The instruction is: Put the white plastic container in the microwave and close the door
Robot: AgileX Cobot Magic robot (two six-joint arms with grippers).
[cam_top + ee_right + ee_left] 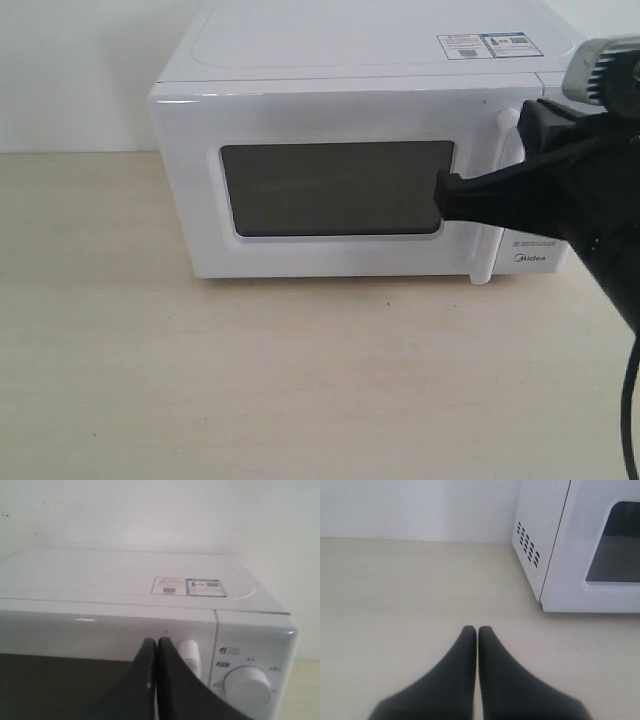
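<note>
- Nearest the lens in the exterior view, the right tool reaches in from the right, its black fingers pressed together with nothing between them; its tip lies to the right of the dark window.
- From the right wrist view, that tip sits just beside the top of the white bar handle; whether it touches the door I cannot tell.
- Microwave: white and boxy, upright on the bench, with stickers on its top and a round knob on the right panel.
- Door: shut flush with the body.
- White plastic container: in no view; the mesh window is too dark to show what is inside.
- Left tool: fingers together, empty, above bare bench and well apart from the microwave's vented side.
- Bench: pale, wood-grained.
- Wall behind: plain white.
</note>
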